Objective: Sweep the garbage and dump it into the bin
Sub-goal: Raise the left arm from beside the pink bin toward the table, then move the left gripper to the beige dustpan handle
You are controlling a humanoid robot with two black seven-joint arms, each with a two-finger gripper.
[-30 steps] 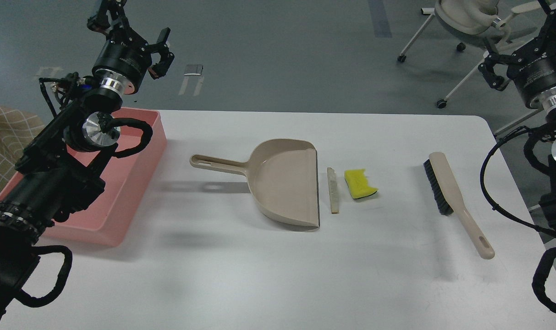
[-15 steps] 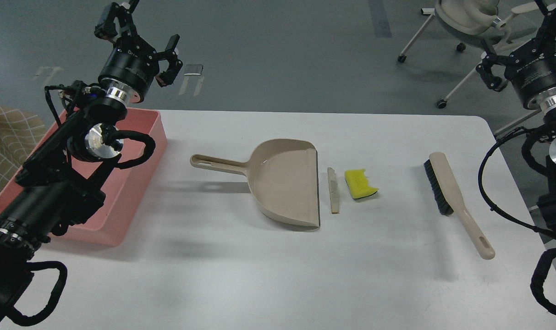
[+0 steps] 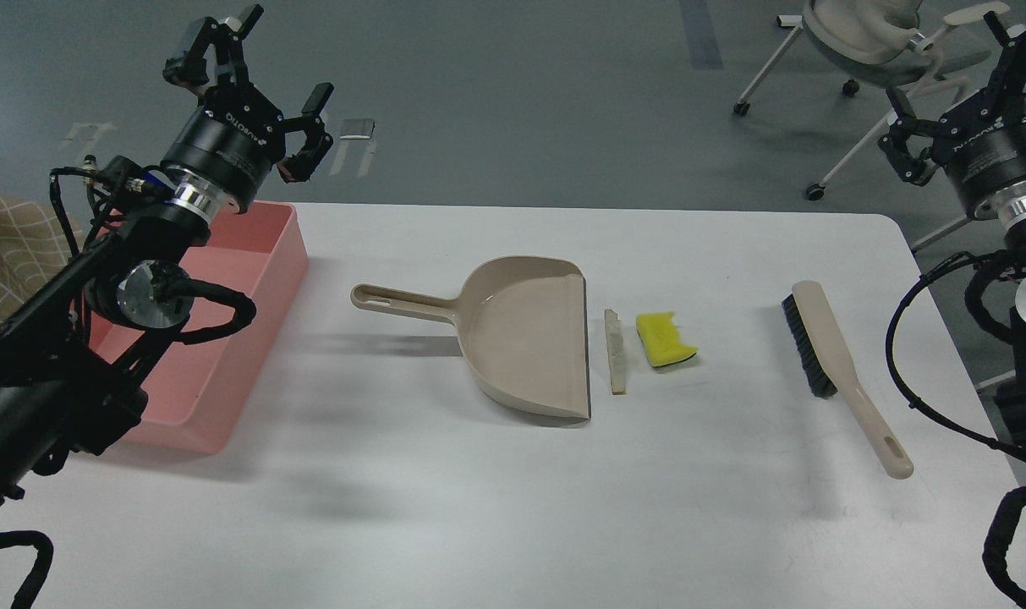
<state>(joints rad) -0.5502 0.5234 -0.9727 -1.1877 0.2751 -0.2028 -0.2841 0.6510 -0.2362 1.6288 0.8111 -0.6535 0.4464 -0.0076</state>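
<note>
**Garbage lies untouched between dustpan and brush; both arms raised off the worktop**

Thin whitish bread-like slice point(image 3: 617, 352): long axis runs near-to-far across the white worktop point(image 3: 496, 499), narrow end pointing away, lying just beside the straight open lip of the beige long-handled plastic dustpan point(image 3: 517, 334). Whether slice and lip touch, cannot tell.

Yellow sponge chunk point(image 3: 665, 339): just right of the slice, a small gap between. Notched edge faces the far side; a dark underside peeks out along its near right edge. It sits slightly skewed.

Dustpan mouth opens rightward toward both pieces; handle points left. Beige brush with black bristles point(image 3: 842, 372) lies well apart to the right, bristles facing left, handle angled toward the near right.

Large shallow pink plastic tub point(image 3: 250, 317) at the worktop's left end, long axis near-to-far. Much of its inside and left wall is hidden behind the left arm.

Left gripper point(image 3: 255, 80) is held high beyond the tub's far corner, jaws spread wide, nothing between them. Right gripper point(image 3: 957, 80) up at the right edge of the view, jaws apart and empty, partly cut off by the frame. Office chair point(image 3: 868, 42) on the grey floor behind, top cropped.
</note>
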